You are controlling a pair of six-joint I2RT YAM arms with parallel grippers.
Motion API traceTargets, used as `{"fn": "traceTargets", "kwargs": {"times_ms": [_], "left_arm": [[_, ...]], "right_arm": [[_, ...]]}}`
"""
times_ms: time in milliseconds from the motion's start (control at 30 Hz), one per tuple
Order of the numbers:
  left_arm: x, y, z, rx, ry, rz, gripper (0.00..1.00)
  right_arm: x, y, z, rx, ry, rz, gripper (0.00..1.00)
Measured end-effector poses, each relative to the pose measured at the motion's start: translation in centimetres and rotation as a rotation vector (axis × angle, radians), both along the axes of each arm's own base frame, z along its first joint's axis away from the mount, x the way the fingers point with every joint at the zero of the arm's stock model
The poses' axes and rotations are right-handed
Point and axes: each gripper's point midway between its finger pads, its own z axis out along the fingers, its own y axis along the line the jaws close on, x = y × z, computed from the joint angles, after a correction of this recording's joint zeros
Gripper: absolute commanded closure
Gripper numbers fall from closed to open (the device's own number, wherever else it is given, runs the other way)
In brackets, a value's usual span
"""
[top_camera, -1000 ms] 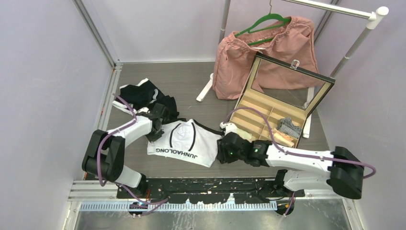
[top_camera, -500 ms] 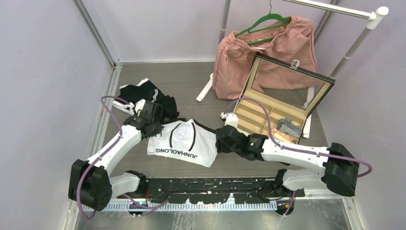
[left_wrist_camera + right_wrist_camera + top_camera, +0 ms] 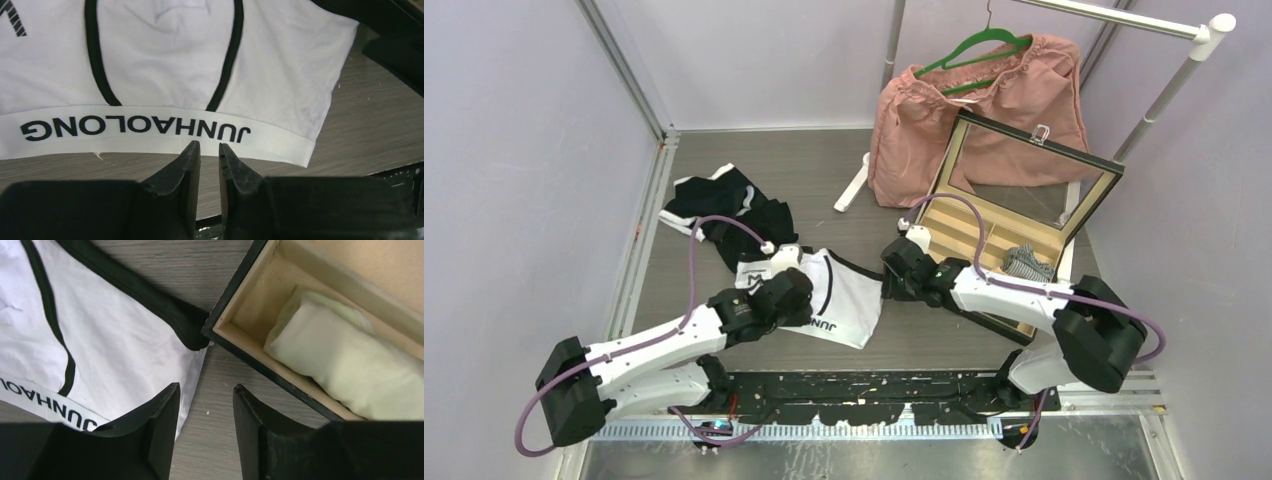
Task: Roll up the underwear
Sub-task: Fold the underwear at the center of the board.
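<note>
The white underwear (image 3: 844, 295) lies flat on the table, its black-lettered waistband (image 3: 150, 132) along the near side. My left gripper (image 3: 796, 300) hovers by the waistband's middle. In the left wrist view its tips (image 3: 208, 146) stand a narrow gap apart just short of the band, holding nothing. My right gripper (image 3: 889, 280) is at the underwear's right edge. It is open (image 3: 206, 388) over bare table between the white cloth (image 3: 115, 340) and the box corner. More underwear, mainly black (image 3: 724, 205), lies heaped at the back left.
An open compartment box (image 3: 980, 236) stands right of the white underwear, with rolled cloths (image 3: 1029, 265) inside; a cream roll (image 3: 345, 365) shows in the right wrist view. A pink garment (image 3: 984, 110) on a green hanger hangs from a rack (image 3: 1124, 20) behind it.
My left arm swung from the white underwear's far left corner round to its near waistband, and its jaws parted a little. My right gripper moved away from me along the right edge toward the box.
</note>
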Motion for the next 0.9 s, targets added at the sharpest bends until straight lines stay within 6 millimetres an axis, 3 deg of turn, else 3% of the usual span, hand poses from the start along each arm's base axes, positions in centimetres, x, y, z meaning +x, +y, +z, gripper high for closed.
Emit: {"fn": "traceTargets", "kwargs": {"times_ms": [300, 500, 900], "left_arm": [[-2.4, -4.1, 0.5, 0.040, -0.078, -0.179, 0.74], [-3.4, -7.1, 0.1, 0.092, -0.103, -0.259, 0.68], [-4.9, -10.8, -2.3, 0.187, -0.103, -0.350, 0.49]], "right_arm": [[1.9, 1.0, -1.4, 0.026, 0.047, -0.070, 0.52], [2.4, 1.7, -2.0, 0.033, 0.056, -0.079, 0.57], [3.0, 1.7, -2.5, 0.045, 0.065, -0.102, 0.90]]}}
